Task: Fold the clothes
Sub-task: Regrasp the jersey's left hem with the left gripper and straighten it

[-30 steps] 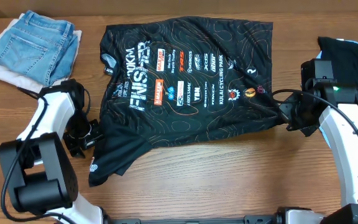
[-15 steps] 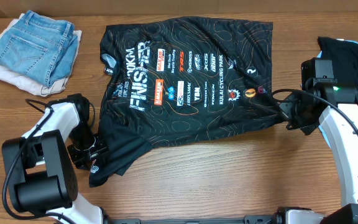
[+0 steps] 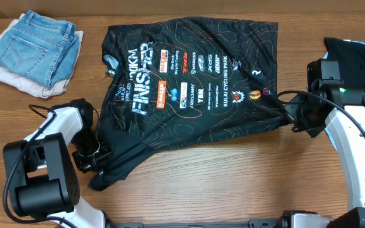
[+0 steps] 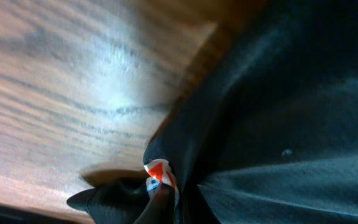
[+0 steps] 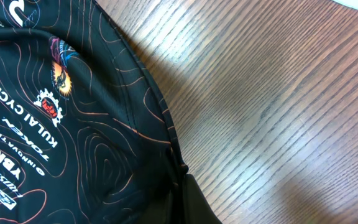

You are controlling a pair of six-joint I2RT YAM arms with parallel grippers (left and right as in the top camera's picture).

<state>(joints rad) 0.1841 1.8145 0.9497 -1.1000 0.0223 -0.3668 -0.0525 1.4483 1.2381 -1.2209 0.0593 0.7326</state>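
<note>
One jersey [image 3: 189, 82], left pincer [image 3: 95, 157], right pincer [image 3: 288, 117] gripping

The black short-sleeved sports jersey [image 3: 195, 95], printed with thin orange contour lines, large white lettering, rows of small sponsor logos and a white neck tag, lies spread out and unfolded, print side up, across the middle of the wooden desk [image 3: 246, 183]. It is turned sideways, collar toward the left and hem toward the right, so the lettering reads sideways from overhead. Its far half lies fairly flat, while the near edge is rumpled: the near sleeve is bunched at the lower left and the near hem corner is drawn out into a point at the right.
</note>
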